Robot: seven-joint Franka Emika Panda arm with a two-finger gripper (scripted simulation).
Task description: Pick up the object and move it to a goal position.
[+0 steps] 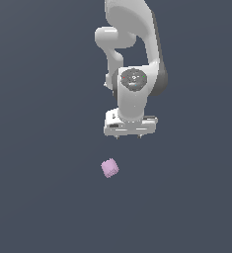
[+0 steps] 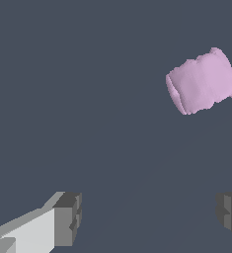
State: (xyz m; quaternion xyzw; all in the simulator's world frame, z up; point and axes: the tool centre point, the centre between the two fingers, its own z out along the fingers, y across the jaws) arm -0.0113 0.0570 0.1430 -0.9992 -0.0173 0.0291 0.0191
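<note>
Pink object (image 1: 109, 168) apart from spread jaws, seemingly untouched.

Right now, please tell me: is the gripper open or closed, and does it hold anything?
Gripper: open and empty; its fingers stand wide apart, and the pink block lies apart from them on the floor.

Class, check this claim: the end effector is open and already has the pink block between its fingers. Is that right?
Not quite. The end effector is open, but the pink block lies apart from its fingers, not between them. The wrist view shows this.
</note>
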